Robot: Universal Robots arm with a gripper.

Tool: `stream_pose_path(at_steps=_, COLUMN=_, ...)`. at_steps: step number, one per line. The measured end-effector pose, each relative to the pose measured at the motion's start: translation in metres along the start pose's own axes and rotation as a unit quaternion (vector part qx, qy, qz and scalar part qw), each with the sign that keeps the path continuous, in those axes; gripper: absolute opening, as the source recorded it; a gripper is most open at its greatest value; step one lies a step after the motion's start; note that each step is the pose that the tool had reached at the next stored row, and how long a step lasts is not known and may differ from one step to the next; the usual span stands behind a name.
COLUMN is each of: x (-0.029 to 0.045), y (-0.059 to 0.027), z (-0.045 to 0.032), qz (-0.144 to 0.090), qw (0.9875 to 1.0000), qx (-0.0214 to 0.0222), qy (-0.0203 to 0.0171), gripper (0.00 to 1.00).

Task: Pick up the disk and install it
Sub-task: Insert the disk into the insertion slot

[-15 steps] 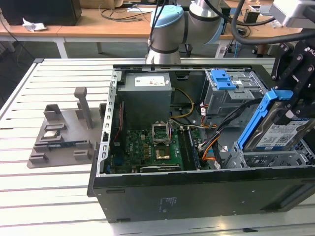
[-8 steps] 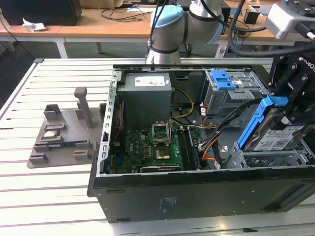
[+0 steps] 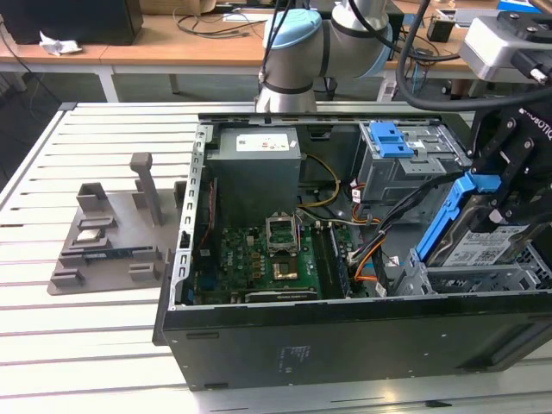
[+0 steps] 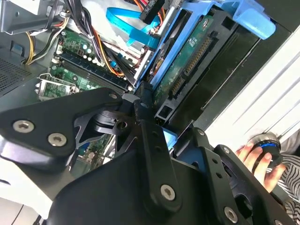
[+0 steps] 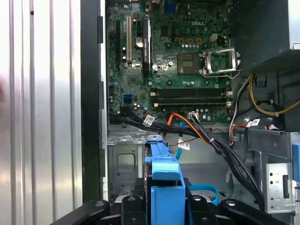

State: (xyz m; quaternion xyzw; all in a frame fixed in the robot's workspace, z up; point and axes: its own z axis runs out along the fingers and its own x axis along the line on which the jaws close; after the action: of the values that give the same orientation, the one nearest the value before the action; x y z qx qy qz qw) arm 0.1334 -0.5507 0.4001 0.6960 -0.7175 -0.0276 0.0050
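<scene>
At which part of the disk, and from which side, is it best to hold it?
Probably by its two broad flat faces, hand coming from above. The disk stands tilted in the case, its flat faces free, and the hand's fingers already close on them.

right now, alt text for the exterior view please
The robot's hand holds the disk, in its blue carrier, tilted over the drive bay at the exterior view's right of an open computer case. The motherboard lies exposed inside, and a grey fixture sits on the slatted table.

Print on the disk (image 3: pixel 481 247) label is too small to read.
</scene>
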Motion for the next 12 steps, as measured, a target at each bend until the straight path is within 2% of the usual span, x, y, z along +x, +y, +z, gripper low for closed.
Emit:
stream_pose_path(at_steps=3, x=0.0000, y=0.0000, z=0.0003, qz=0.000, qw=1.0000, qx=0.0000, qy=-0.0002, gripper=0.38)
stream_pose_path(at_steps=4, x=0.0000, y=0.0000, z=0.0003, qz=0.000, qw=1.0000, qx=0.0000, qy=-0.0001, gripper=0.44)
stream_pose_path(at_steps=12, x=-0.0001, y=0.0001, z=-0.0014, qz=0.000, qw=1.0000, qx=0.0000, qy=-0.0002, gripper=0.44)
